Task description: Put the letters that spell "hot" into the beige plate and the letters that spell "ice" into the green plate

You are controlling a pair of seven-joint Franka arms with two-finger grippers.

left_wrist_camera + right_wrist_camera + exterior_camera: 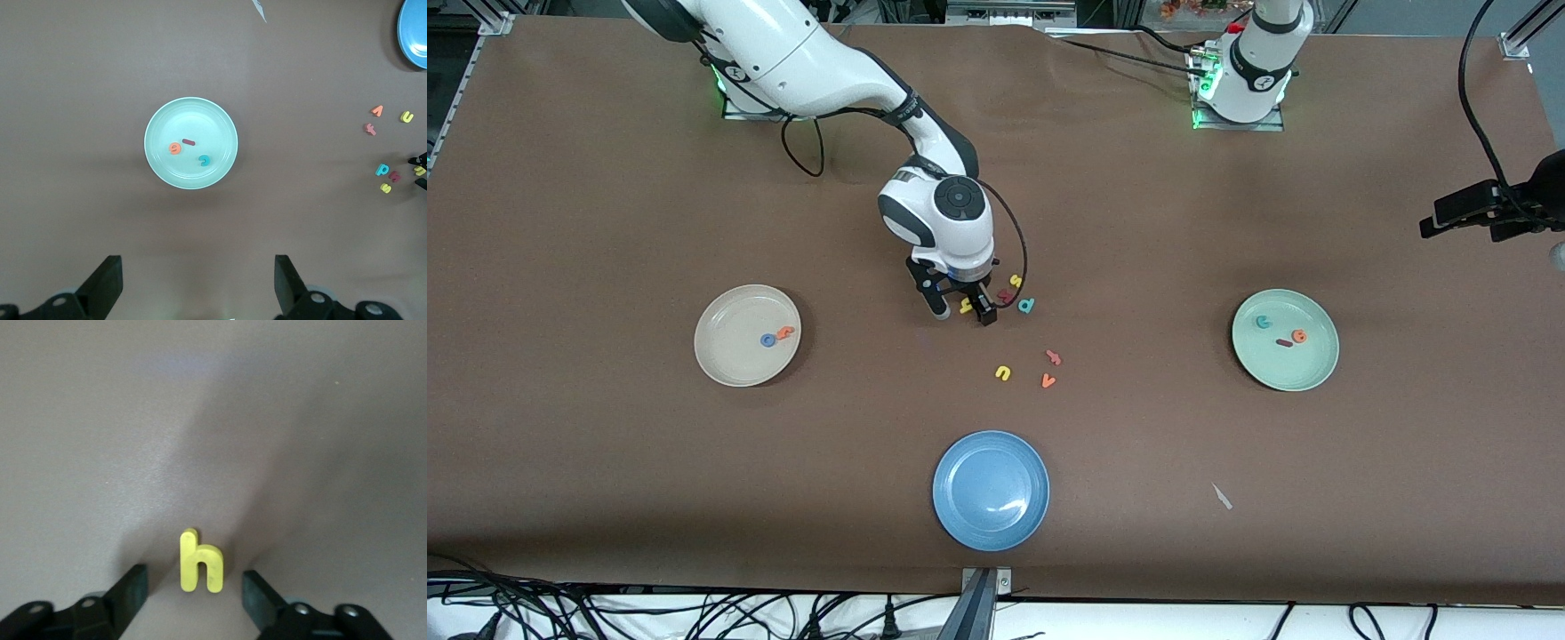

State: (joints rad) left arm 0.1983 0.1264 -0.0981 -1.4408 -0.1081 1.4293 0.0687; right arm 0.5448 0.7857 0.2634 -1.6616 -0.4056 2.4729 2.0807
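The yellow h lies on the brown table between the fingers of my right gripper, which stands open with a gap on each side of the letter. In the front view the right gripper is down at the h in the middle cluster. The beige plate holds the blue o and orange t. The green plate holds the teal c, dark red i and orange e. My left gripper waits open, high above the table near the green plate.
Beside the h lie a yellow s, a dark red letter and a teal p. Nearer the camera are a yellow u, an orange v and a salmon letter. A blue plate sits nearest.
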